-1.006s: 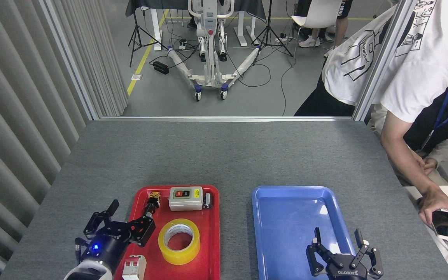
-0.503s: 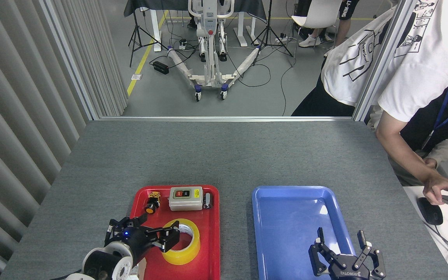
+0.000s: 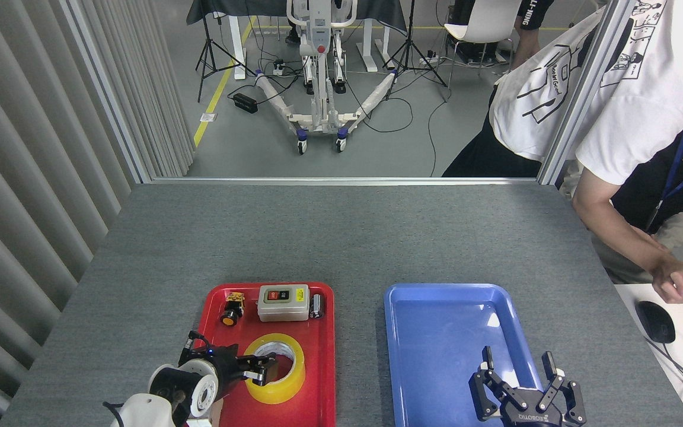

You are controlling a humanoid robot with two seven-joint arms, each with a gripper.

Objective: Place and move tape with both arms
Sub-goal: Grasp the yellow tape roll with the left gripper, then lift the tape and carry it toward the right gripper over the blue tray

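The tape, a yellow roll with a white core, lies flat in the front half of the red tray. My left gripper reaches in from the left, low over the roll's left side. Its black fingers are spread a little across the left rim, one tip over the core hole, and I see no grip on the roll. My right gripper hovers open over the front part of the bare blue tray, fingers pointing away from me and nothing between them.
At the back of the red tray sit a grey switch box, a yellow-capped push button and a small metal cylinder. A person leans in at the right, hand on a white desk beside a mouse. Ribbed wall panels run along the left.
My left gripper swung right from beside the red tray to over the tape's left rim and dropped lower. The right gripper barely moved. The person's hand tilted the phone edge-on.
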